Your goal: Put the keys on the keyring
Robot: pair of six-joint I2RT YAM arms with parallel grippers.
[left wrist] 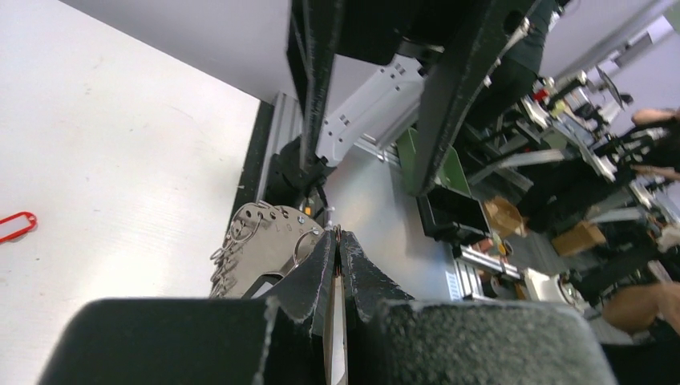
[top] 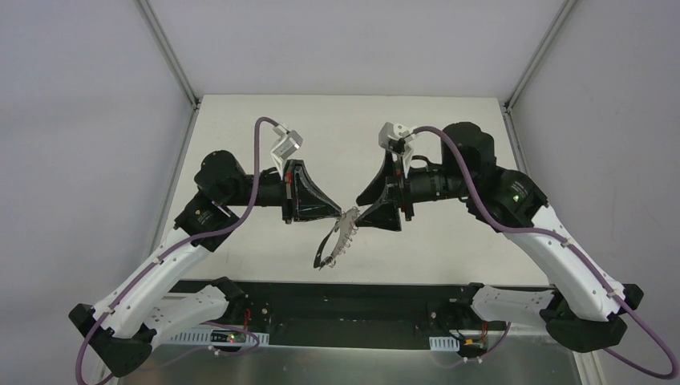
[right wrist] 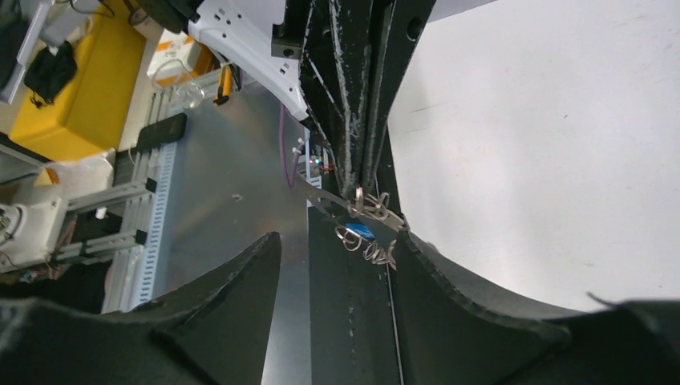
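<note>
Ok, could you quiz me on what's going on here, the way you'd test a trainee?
1. True or false: the left claw is shut on the keyring.
2. The lone key lying on the table is: A red, B green, C yellow.
3. Fill in: the right claw has its jaws ____, with the keyring between them.

Key: 1 true; 2 A; 3 open.
</note>
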